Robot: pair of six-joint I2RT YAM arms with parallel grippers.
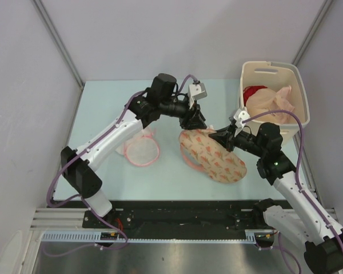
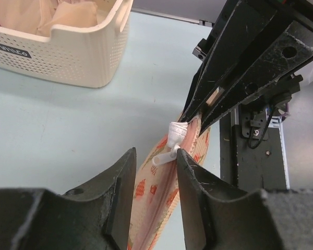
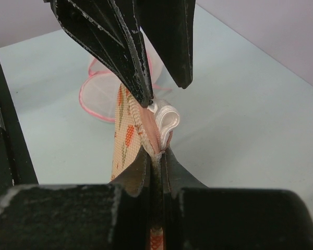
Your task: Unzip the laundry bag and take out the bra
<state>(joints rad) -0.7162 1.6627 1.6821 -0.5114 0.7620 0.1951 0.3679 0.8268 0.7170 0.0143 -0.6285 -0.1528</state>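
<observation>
Unzipping is only starting, I'd say. The laundry bag (image 1: 212, 155) lies mid-tabletop (image 1: 103, 105), its edge clamped between the right fingers (image 3: 136, 172). The left fingers (image 2: 120, 182) stand apart astride the zip pull (image 2: 171, 138), which they must pinch and draw.

A pale blue-green tabletop (image 1: 103, 114) is carrying a cream-peach printed fabric pouch (image 1: 217, 162), a round pink-trimmed white mesh item (image 1: 142, 151) beside it, and a cream perforated plastic basket (image 1: 270, 64).

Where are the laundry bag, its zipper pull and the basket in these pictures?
laundry bag (image 1: 220, 162), top view, middle of its printed fabric.
zipper pull (image 2: 165, 155), left wrist view, its white tab.
basket (image 1: 283, 64), top view, far rim.
</observation>
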